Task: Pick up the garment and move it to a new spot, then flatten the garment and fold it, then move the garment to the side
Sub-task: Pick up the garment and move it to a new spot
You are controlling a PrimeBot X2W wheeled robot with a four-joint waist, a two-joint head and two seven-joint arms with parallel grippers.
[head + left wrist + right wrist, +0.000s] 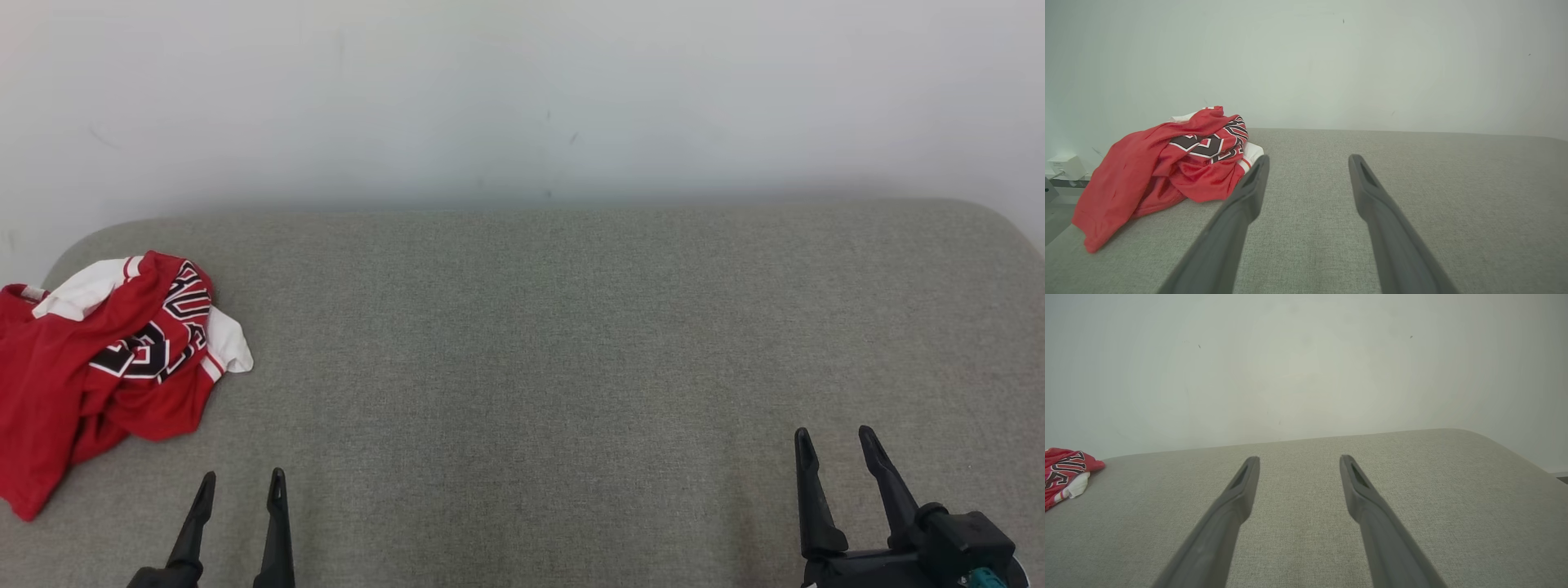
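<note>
Your left end effector [243, 475] and right end effector [833, 433] hover low, fingers spread wide and empty, pointing forward over the grey fabric-covered table [531, 343], with the crumpled red-and-white jersey [106, 367] bunched at its left edge.

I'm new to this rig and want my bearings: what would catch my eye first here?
The crumpled red garment, white-trimmed with black lettering, stands out, heaped at the left edge of the grey padded surface. Then the two dark end effectors at the bottom of the head view, both open: the left end effector just short of the garment, the right end effector far off at lower right.
</note>
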